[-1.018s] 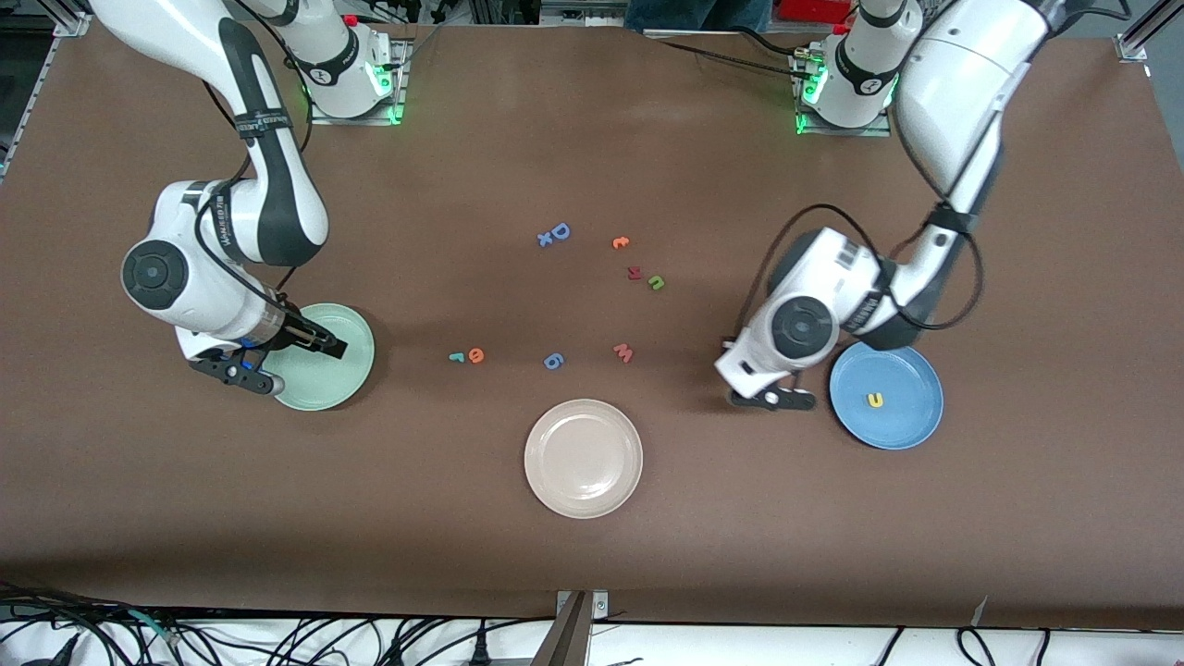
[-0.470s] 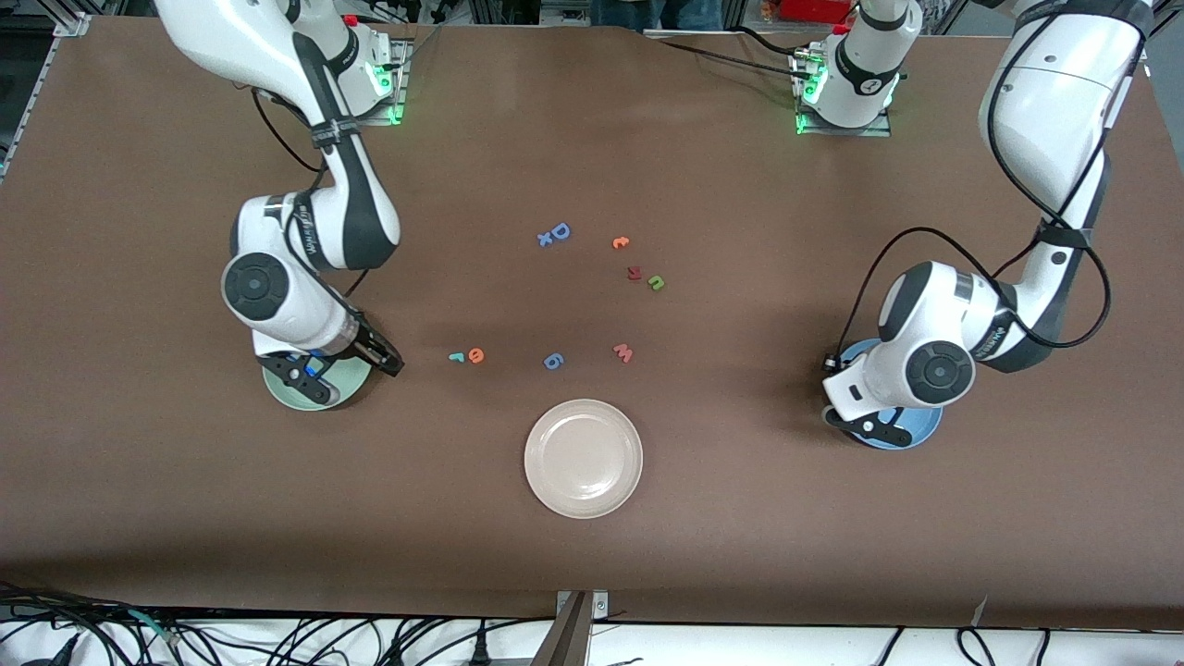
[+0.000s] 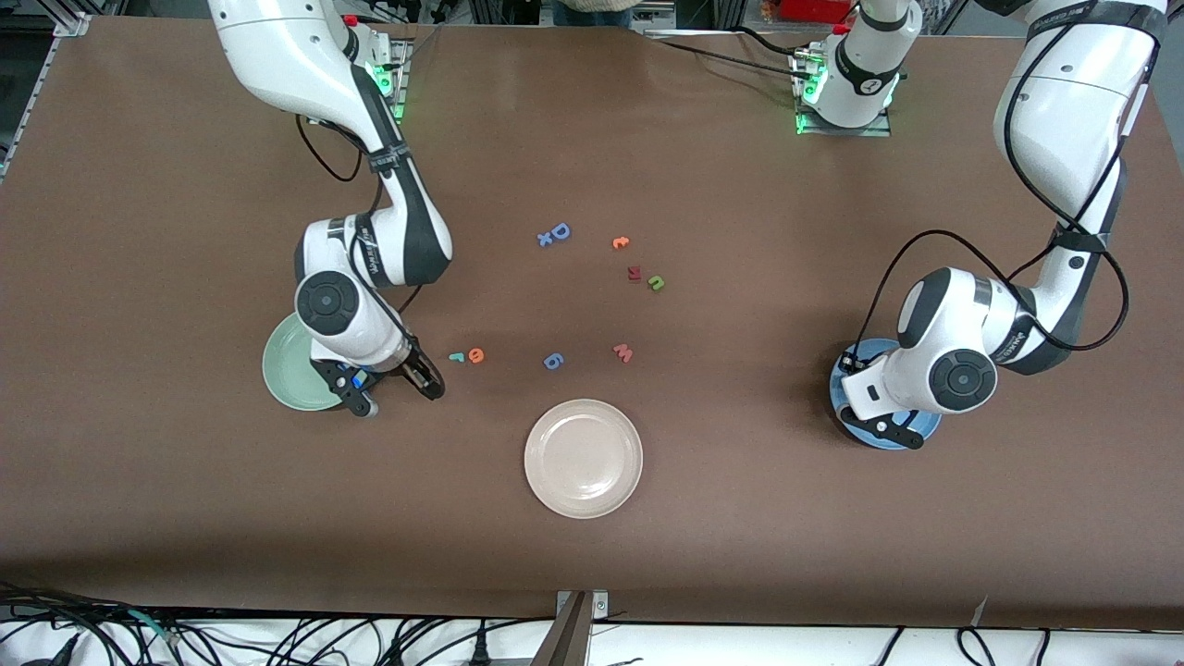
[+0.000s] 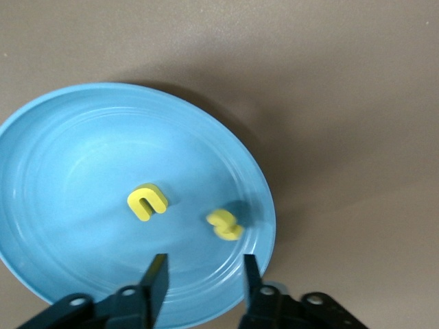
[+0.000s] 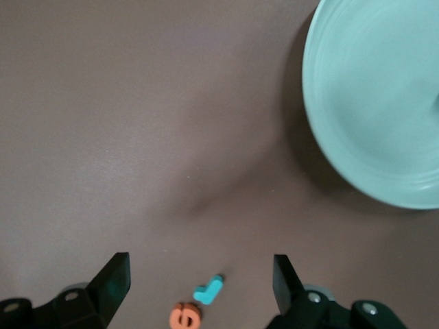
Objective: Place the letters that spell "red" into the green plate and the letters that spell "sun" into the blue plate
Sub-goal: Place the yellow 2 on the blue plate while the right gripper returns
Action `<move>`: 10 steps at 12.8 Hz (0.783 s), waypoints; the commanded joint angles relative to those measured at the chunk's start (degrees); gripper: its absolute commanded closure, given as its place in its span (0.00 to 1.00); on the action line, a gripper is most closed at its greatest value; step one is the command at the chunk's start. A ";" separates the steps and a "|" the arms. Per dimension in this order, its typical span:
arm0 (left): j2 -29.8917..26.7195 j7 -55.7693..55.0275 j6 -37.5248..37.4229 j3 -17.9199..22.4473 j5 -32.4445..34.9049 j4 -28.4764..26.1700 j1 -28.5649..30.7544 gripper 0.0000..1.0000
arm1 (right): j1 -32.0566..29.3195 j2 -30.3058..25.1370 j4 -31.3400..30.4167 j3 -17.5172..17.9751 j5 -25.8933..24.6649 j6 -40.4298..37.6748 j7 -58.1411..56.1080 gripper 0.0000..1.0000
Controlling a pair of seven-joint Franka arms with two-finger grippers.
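Two of the letters that spell "red": teal "r" (image 5: 208, 290) and orange "e" (image 5: 185, 316) touch on the tabletop near the green plate (image 3: 289, 368). The right end effector (image 3: 396, 386), spread wide above the tabletop beside them, risks grabbing both. Left end effector (image 4: 201, 281), parted, over the blue plate (image 4: 55, 130) holding "u" (image 4: 147, 202) and "s" (image 4: 225, 225).

Letters "u" (image 4: 147, 203) and "s" (image 4: 226, 224) side by side in the blue plate (image 4: 62, 144).

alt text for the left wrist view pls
A round medium-blue plate on a brown table holds two small yellow foam letters, a "u" and an "s". The left gripper hangs over the plate, fingers open and empty.
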 commanded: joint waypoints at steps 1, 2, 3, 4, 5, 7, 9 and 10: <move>-0.52 0.73 -0.60 -0.82 1.66 -0.04 -0.26 0.00 | 0.97 4.34 5.00 0.41 1.63 0.16 5.58 0.08; -0.79 0.64 -0.69 -1.69 1.23 -0.04 -0.52 0.00 | 0.97 5.39 5.97 0.94 2.24 0.51 7.17 0.08; -0.79 -0.14 -0.69 -4.31 0.18 -0.13 -0.35 0.00 | 0.97 6.53 6.85 0.94 3.12 0.77 8.40 0.08; -0.70 -1.63 -0.69 -6.25 -1.40 -0.13 -0.70 0.00 | 0.97 7.15 7.38 0.94 3.65 0.86 9.63 0.08; -0.70 -5.38 -0.69 -7.84 -2.11 -0.13 -1.83 0.00 | 0.88 7.25 7.38 1.03 4.09 0.95 10.77 0.08; -0.62 -14.09 -0.09 -9.35 -2.12 -0.91 -6.12 0.00 | 0.88 7.25 7.38 1.03 6.02 0.95 11.40 0.09; -0.44 -16.23 1.49 -9.35 -2.20 -1.44 -10.79 0.00 | 1.14 7.25 6.78 1.03 6.38 0.87 11.66 0.10; -0.44 -15.54 3.33 -9.61 -2.29 -2.66 -11.33 0.00 | 1.67 7.25 6.25 1.03 6.38 0.95 12.62 0.11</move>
